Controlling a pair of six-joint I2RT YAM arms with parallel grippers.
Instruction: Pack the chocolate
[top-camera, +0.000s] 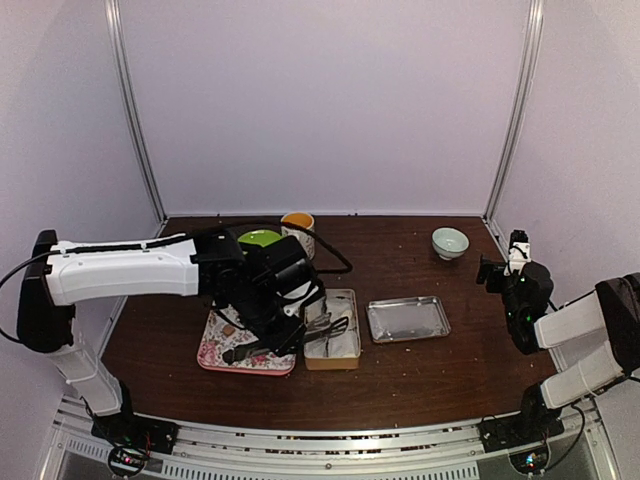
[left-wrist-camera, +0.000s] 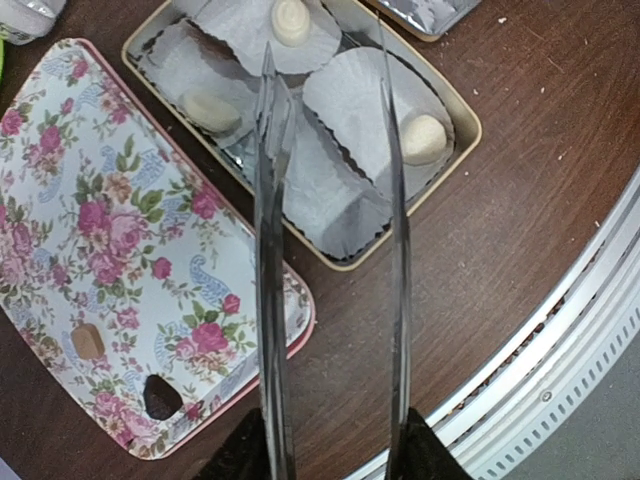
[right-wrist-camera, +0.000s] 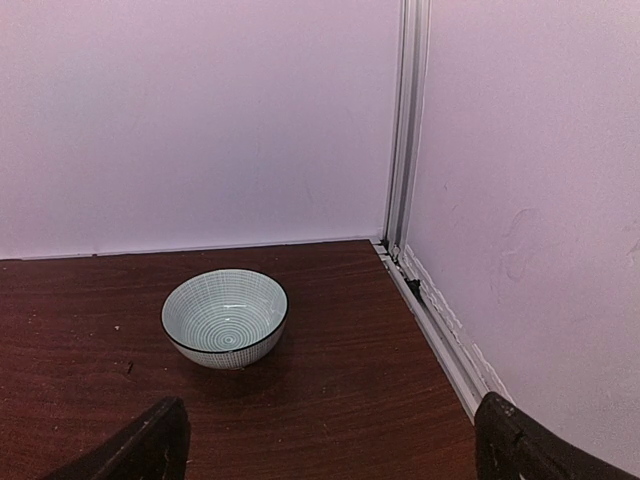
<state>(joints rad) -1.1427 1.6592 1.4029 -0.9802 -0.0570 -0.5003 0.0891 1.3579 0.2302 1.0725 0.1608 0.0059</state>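
Observation:
The chocolate (left-wrist-camera: 160, 397), a tiny dark lump, lies on the near end of a floral tray (left-wrist-camera: 120, 200), beside a small tan piece (left-wrist-camera: 88, 341). My left gripper (left-wrist-camera: 330, 455) is shut on metal tongs (left-wrist-camera: 270, 250). The tong blades stand apart with nothing between them, and their tips reach over the tan tin (left-wrist-camera: 468, 128). The tin holds white paper cups, three with cream pieces and one empty (left-wrist-camera: 340, 215). In the top view the left gripper (top-camera: 300, 322) sits between the floral tray (top-camera: 215, 352) and the tin (top-camera: 332, 358). My right gripper (right-wrist-camera: 330, 470) is open and empty, raised at the far right (top-camera: 490, 270).
A steel tray (top-camera: 408, 318) lies right of the tin. A green bowl (top-camera: 260, 238) and a yellow-rimmed cup (top-camera: 298, 226) stand at the back. A striped pale bowl (right-wrist-camera: 225, 318) sits near the back right corner (top-camera: 450, 242). The table's near edge has a metal rail (left-wrist-camera: 560, 350).

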